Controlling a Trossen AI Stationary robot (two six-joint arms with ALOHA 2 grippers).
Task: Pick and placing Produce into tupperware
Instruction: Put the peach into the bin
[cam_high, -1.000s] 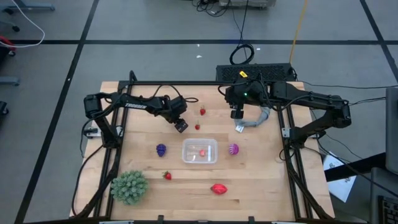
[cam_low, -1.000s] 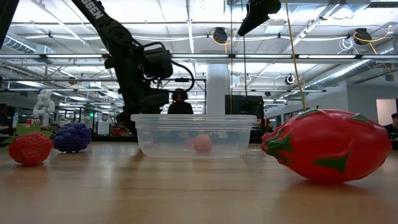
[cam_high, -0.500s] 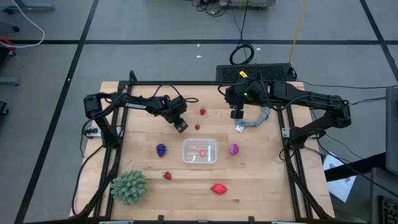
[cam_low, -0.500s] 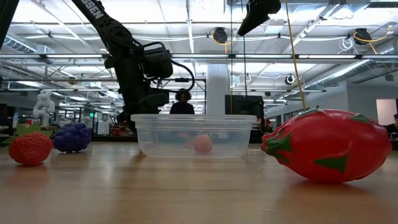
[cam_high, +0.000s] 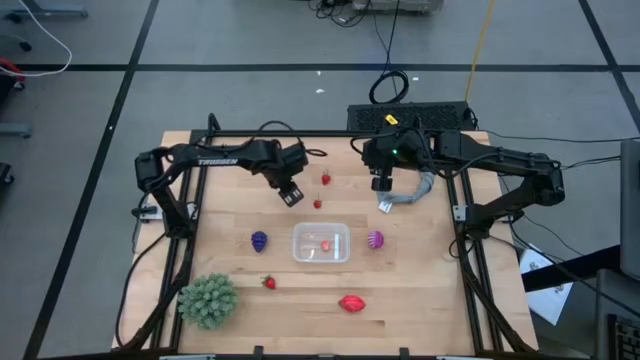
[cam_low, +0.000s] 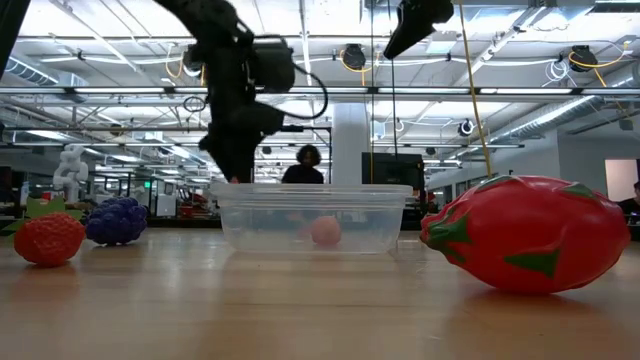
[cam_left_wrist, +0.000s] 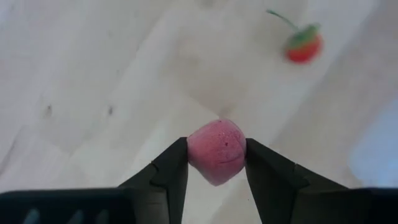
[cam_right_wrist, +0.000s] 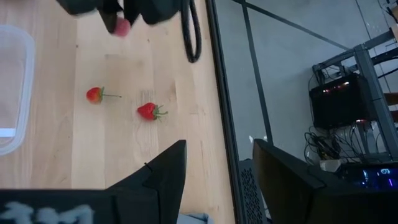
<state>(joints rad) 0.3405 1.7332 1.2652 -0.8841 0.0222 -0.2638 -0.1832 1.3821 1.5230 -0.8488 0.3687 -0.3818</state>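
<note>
My left gripper (cam_left_wrist: 216, 144) (cam_high: 291, 196) hangs over the far left of the table, shut on a small pink-red berry (cam_left_wrist: 217, 155). The right wrist view shows the same berry (cam_right_wrist: 122, 27) under that gripper. Beyond it, two red berries (cam_high: 326, 179) (cam_high: 318, 203) lie on the wood. The clear tupperware (cam_high: 321, 242) stands mid-table with one pink fruit (cam_high: 325, 245) inside. Around it lie a purple fruit (cam_high: 259, 241), a magenta one (cam_high: 375, 239), a small red one (cam_high: 268, 283) and a red oval (cam_high: 351, 303). My right gripper (cam_right_wrist: 214, 171) (cam_high: 383, 184) waits open, high over the far right. My left gripper pinches the berry by two opposite sides (cam_left_wrist: 194, 152) between its two fingers (cam_left_wrist: 169, 169). The fingers come from above, pointing steeply down. The berry sits at their free ends, lifted clear of the table.
A big green spiky ball (cam_high: 208, 300) sits at the near left corner. A grey cloth ring (cam_high: 412, 194) lies by my right gripper. A black frame (cam_high: 300, 134) runs along the far edge. In the low view the red oval (cam_low: 530, 233) stands close on the right.
My left gripper has gone up from the table. In the low view its fingers stood low behind the tupperware and now end above its rim. My right arm has kept still.
</note>
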